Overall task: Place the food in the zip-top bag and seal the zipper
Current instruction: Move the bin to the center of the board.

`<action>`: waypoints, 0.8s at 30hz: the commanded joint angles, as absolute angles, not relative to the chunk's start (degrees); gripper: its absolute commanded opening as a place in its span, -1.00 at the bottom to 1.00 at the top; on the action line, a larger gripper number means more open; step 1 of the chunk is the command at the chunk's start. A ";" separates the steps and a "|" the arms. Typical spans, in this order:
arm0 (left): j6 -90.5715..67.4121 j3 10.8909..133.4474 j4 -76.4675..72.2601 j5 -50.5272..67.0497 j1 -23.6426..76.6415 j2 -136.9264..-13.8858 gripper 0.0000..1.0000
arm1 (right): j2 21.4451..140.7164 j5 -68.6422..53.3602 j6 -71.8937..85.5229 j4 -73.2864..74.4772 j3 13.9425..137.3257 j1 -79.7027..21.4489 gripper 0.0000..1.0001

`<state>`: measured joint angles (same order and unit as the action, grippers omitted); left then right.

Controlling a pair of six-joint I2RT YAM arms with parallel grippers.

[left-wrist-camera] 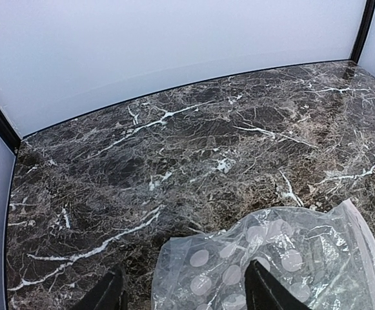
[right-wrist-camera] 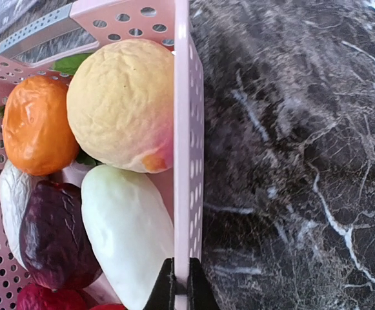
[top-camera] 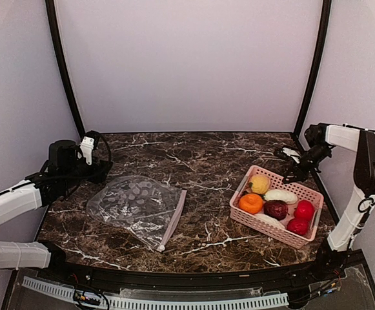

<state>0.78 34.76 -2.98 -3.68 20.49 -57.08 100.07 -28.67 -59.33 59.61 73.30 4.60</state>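
Looking down from the top camera, I see the bag [top-camera: 139, 205] lying flat on the table [top-camera: 200, 161], in its left half and closer to the front edge than the back. Its zipper [top-camera: 173, 219] runs along the side that faces the table's middle, with the slider tab at the front end of the strip.

All the food [top-camera: 276, 209] sits in the pink basket [top-camera: 258, 227] near the right edge. Through the right wrist camera I make out a yellow ball [right-wrist-camera: 119, 103] and a white piece [right-wrist-camera: 129, 232] against the basket's back wall. An orange ball [right-wrist-camera: 37, 126] and a maroon fruit [right-wrist-camera: 58, 236] lie beside them, and a leaf [right-wrist-camera: 71, 62] shows behind the yellow ball. The red fruits [top-camera: 304, 209] are at the end nearest the right edge.

My left gripper [left-wrist-camera: 184, 292] is over the bag's corner nearest the left edge, fingers partly open. The crinkled plastic shows between them, and they do not touch it.

My right gripper [right-wrist-camera: 181, 292] is pinched narrow on the basket's back wall. One finger is inside next to the white piece, the other outside over the marble.
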 commanded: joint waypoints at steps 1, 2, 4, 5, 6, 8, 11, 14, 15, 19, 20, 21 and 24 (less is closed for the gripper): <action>0.26 35.85 -2.03 -3.32 20.65 -55.75 0.22 | 102.59 -38.87 -38.32 50.16 77.90 3.85 -1.00; 0.26 35.79 -2.02 -3.47 20.65 -55.73 0.22 | 102.80 -39.19 -31.93 47.80 77.91 3.72 -1.00; 0.26 35.77 -1.94 -3.73 20.65 -55.69 0.22 | 103.16 -38.91 -23.75 43.79 77.30 3.27 -1.00; 0.26 35.77 -1.94 -3.90 20.65 -55.71 0.22 | 103.37 -38.11 -20.23 42.28 76.85 2.87 -1.00; 0.26 35.82 -1.89 -4.01 20.65 -55.74 0.22 | 103.61 -37.79 -17.66 40.87 76.38 2.60 -1.00; 0.26 35.97 -1.65 -4.20 20.65 -55.82 0.22 | 104.17 -36.60 -12.10 38.49 75.48 2.17 -1.00; 0.26 36.04 -1.58 -4.45 20.65 -56.16 0.22 | 104.32 -36.03 -7.01 36.73 74.29 1.72 -0.96; 0.26 36.15 -1.53 -4.54 20.65 -56.69 0.22 | 102.97 -36.70 -5.50 36.35 71.98 1.05 -0.83; 0.31 36.24 -1.46 -4.45 20.65 -57.08 0.22 | 102.20 -37.71 -5.35 36.43 70.99 0.87 -0.75; 0.28 36.61 -1.59 -3.17 20.65 -58.24 0.16 | 98.24 -39.70 -7.85 38.27 66.57 -0.57 -0.40; 0.27 36.85 -1.54 -1.41 20.65 -58.52 0.15 | 97.50 -40.13 -9.30 39.41 65.98 -1.88 -0.31; 0.27 37.60 -1.44 0.31 20.65 -59.19 0.15 | 96.95 -41.06 -10.97 40.94 65.71 -2.44 -0.22; 0.26 40.10 -0.46 5.45 22.35 -61.37 0.24 | 95.28 -43.70 -13.75 44.04 64.71 -3.33 -0.13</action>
